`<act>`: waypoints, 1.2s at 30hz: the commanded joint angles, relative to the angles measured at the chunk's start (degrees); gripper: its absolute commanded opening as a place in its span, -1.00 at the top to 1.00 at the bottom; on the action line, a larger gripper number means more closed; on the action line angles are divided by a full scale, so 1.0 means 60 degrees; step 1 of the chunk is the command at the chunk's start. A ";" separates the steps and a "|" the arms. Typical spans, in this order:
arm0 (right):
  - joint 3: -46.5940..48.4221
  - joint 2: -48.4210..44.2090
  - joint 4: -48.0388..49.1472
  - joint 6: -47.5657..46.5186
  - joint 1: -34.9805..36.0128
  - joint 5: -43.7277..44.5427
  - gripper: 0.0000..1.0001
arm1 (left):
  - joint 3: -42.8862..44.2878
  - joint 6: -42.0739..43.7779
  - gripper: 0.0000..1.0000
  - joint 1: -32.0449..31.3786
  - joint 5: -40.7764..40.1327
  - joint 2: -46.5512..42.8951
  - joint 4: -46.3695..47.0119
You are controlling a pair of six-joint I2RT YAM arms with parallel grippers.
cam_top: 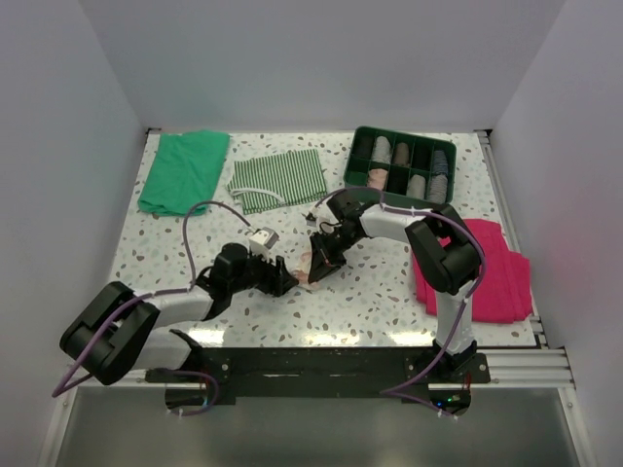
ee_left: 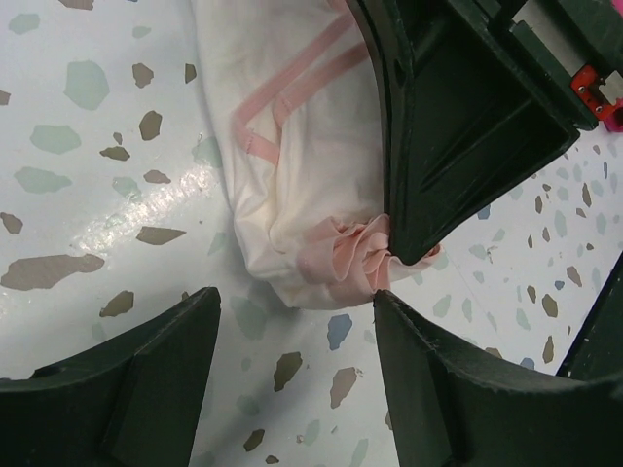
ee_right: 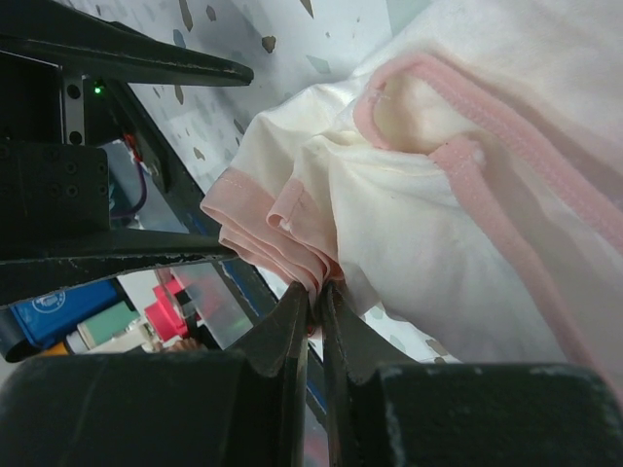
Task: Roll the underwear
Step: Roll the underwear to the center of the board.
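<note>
The underwear is a pale pink, bunched garment with darker pink edging, lying mid-table between my two grippers. In the left wrist view the underwear lies just beyond my open left gripper, whose jaws stand wide apart on the table and hold nothing. My left gripper sits at the garment's left. My right gripper is shut on the underwear's folded pink hem. The right gripper pinches several layers of that hem, and the right fingers also show in the left wrist view.
A green divided tray with rolled items stands at the back right. A green-and-white striped cloth and a green cloth lie at the back left. A bright magenta cloth lies at the right edge.
</note>
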 commanded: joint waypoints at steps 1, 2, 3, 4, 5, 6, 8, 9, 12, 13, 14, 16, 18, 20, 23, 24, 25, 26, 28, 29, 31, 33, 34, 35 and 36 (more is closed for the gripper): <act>0.0259 0.0001 -0.0166 -0.0172 0.0007 -0.0344 1.00 | 0.0323 0.0224 -0.39 -0.0042 0.0288 0.0517 0.1345; 0.0273 -0.0014 -0.0166 -0.0187 0.0007 -0.0359 1.00 | 0.0338 0.0195 -0.38 -0.0042 0.0347 0.0764 0.1607; 0.0288 -0.0014 -0.0166 -0.0172 0.0007 -0.0359 1.00 | 0.0367 0.0165 -0.38 -0.0042 0.0405 0.0897 0.1682; 0.0288 -0.0028 -0.0166 -0.0172 0.0007 -0.0344 1.00 | 0.0367 0.0107 -0.37 -0.0042 0.0435 0.1131 0.1857; 0.0317 -0.0014 -0.0181 -0.0201 0.0007 -0.0388 1.00 | 0.0382 0.0077 -0.36 -0.0042 0.0450 0.1220 0.1960; 0.0346 -0.0028 -0.0210 -0.0187 0.0021 -0.0374 1.00 | 0.0367 0.0048 -0.36 -0.0042 0.0450 0.1308 0.2034; 0.0361 -0.0043 -0.0210 -0.0201 0.0007 -0.0388 1.00 | 0.0382 -0.0011 -0.34 -0.0042 0.0464 0.1513 0.2253; 0.0361 -0.0043 -0.0210 -0.0201 0.0007 -0.0417 1.00 | 0.0454 -0.0011 -0.33 -0.0042 0.0435 0.1572 0.2269; 0.0361 -0.0029 -0.0239 -0.0245 0.0007 -0.0417 1.00 | 0.0557 -0.0025 -0.30 -0.0027 0.0377 0.1587 0.2254; 0.0361 -0.0028 -0.0225 -0.0260 0.0007 -0.0432 1.00 | 0.0601 -0.0026 -0.29 -0.0042 0.0377 0.1587 0.2225; 0.0347 -0.0014 -0.0254 -0.0260 0.0007 -0.0418 1.00 | 0.0645 -0.0026 -0.27 -0.0042 0.0391 0.1616 0.2196; 0.0347 -0.0014 -0.0283 -0.0318 0.0007 -0.0432 1.00 | 0.0792 -0.0025 -0.19 -0.0042 0.0377 0.1733 0.2137; 0.0376 0.0015 -0.0385 -0.0362 0.0007 -0.0374 1.00 | 0.0894 -0.0040 -0.07 -0.0027 0.0304 0.1821 0.2137; 0.0391 0.0030 -0.0459 -0.0436 0.0007 -0.0359 1.00 | 0.0924 -0.0069 0.01 -0.0013 0.0318 0.1953 0.2181; 0.0376 0.0045 -0.0459 -0.0465 0.0007 -0.0330 1.00 | 0.1099 -0.0069 0.20 -0.0027 0.0420 0.2231 0.2196; 0.0376 0.0045 -0.0459 -0.0465 0.0007 -0.0300 1.00 | 0.1114 -0.0069 0.29 -0.0027 0.0464 0.2304 0.2210; 0.0376 0.0045 -0.0445 -0.0465 0.0007 -0.0300 1.00 | 0.1143 -0.0040 0.32 -0.0027 0.0479 0.2435 0.2225; 0.0376 0.0045 -0.0430 -0.0436 0.0007 -0.0286 1.00 | 0.1158 -0.0040 0.35 -0.0027 0.0508 0.2495 0.2240; 0.0376 0.0045 -0.0371 -0.0363 0.0007 -0.0242 1.00 | 0.1187 -0.0026 0.41 -0.0027 0.0538 0.2670 0.2240; 0.0376 0.0059 -0.0328 -0.0348 0.0007 -0.0271 1.00 | 0.1217 -0.0011 0.43 -0.0027 0.0581 0.2729 0.2240; 0.0332 0.0016 -0.0211 -0.0188 0.0007 -0.0198 0.97 | 0.1261 -0.0011 0.56 -0.0027 0.0655 0.2919 0.2240; 0.0259 -0.0246 0.0008 -0.0026 0.0006 0.0328 0.67 | 0.1305 -0.0026 0.65 -0.0027 0.0655 0.3095 0.2225; 0.0215 -0.0364 0.0024 0.0018 0.0007 0.0547 0.58 | 0.1334 -0.0011 0.67 -0.0027 0.0655 0.3154 0.2138; 0.0171 -0.0496 0.0082 0.0076 0.0007 0.0767 0.50 | 0.1406 -0.0011 0.70 -0.0027 0.0669 0.3198 0.2094; 0.0127 -0.0816 0.0199 0.0135 0.0007 0.1190 0.37 | 0.1465 0.0018 0.73 -0.0027 0.0684 0.3329 0.2021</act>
